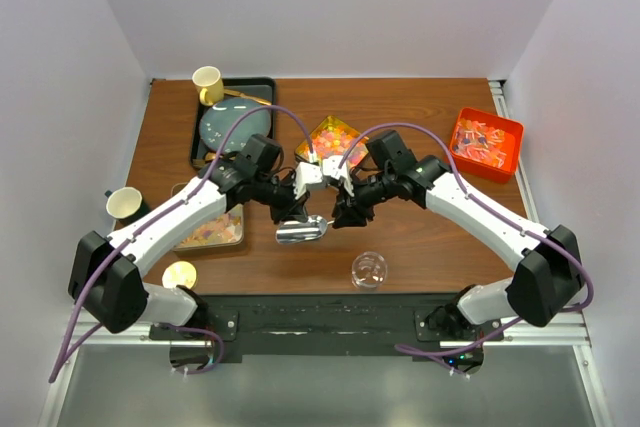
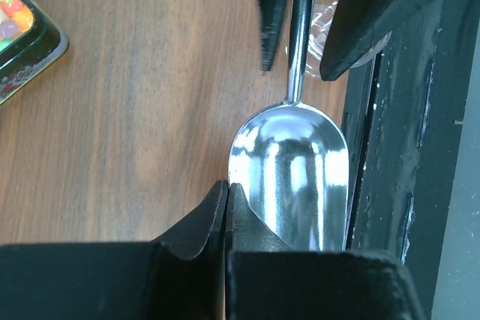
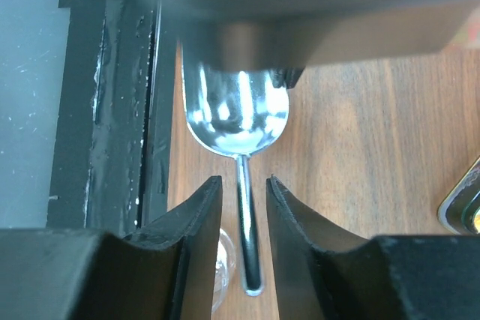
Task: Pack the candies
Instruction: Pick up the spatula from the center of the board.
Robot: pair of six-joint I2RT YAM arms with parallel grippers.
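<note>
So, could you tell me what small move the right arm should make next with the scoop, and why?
Probably close the right gripper onto the handle of the scoop. Its fingers straddle the handle with a gap on each side, while the left gripper is shut on the bowl's rim, so the right arm looks set to take the scoop over.

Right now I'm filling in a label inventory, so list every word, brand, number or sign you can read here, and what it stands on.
None: no readable text in any view.
The metal scoop, clear cup, orange bin and yellow paper cup show no print.
The candies are too small to tell whether they carry any marking.
</note>
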